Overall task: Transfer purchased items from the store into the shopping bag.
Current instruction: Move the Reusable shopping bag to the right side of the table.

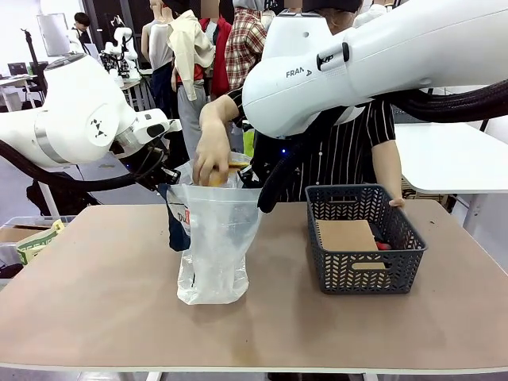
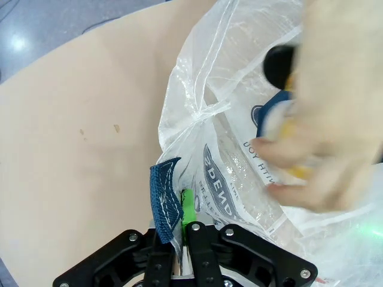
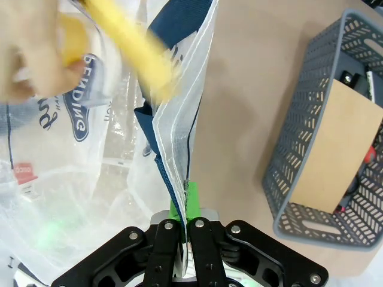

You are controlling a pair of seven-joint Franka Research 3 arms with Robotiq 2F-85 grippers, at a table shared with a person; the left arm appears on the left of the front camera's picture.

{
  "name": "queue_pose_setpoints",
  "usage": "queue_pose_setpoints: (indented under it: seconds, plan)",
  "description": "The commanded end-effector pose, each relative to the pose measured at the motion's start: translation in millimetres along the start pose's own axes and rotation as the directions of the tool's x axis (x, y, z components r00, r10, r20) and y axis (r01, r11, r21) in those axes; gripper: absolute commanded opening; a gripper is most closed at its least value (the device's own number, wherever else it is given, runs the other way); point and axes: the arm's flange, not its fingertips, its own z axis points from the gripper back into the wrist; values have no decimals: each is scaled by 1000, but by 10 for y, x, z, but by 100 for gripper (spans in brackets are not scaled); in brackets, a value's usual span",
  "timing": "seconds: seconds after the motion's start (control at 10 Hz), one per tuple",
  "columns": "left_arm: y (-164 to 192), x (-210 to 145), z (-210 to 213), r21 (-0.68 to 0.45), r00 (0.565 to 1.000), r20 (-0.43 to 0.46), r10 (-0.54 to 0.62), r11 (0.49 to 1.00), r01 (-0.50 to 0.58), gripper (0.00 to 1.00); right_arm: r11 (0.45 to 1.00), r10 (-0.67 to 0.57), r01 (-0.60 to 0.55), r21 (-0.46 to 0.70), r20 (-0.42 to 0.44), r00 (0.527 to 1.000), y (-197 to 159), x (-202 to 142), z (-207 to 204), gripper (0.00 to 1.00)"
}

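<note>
Mid-bench (image 1: 95,286), the translucent, crinkly plastic shopping bag (image 1: 213,254) stands open. The robot's left hand (image 2: 182,215) and right hand (image 3: 184,206) are both clenched on opposite sides of its rim. A person's hand (image 1: 211,155) crowds the mouth, holding a slim yellow item (image 3: 134,48). Toward the right edge, a dark grey lattice basket (image 1: 369,274) holds flat brown card (image 1: 345,235).

"FRAN" on arm (image 1: 357,63); "SPEND" on bag (image 2: 222,179)

Bright, even light, soft shadows on the counter (image 1: 95,302); the person's hand (image 2: 335,113) blurs in my wrist views.
</note>
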Motion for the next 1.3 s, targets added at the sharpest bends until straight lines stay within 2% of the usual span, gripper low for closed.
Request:
queue_pose_setpoints:
  seconds: [0.0, 1.2]
  plan:
    - [7, -1, 0, 1, 1000, 0, 1, 1000, -1, 0, 1000, 2, -2, -4, 0, 1000, -7, -8, -6, 0]
    - [7, -1, 0, 1, 1000, 0, 1, 1000, -1, 0, 1000, 2, -2, -4, 0, 1000, -7, -8, -6, 0]
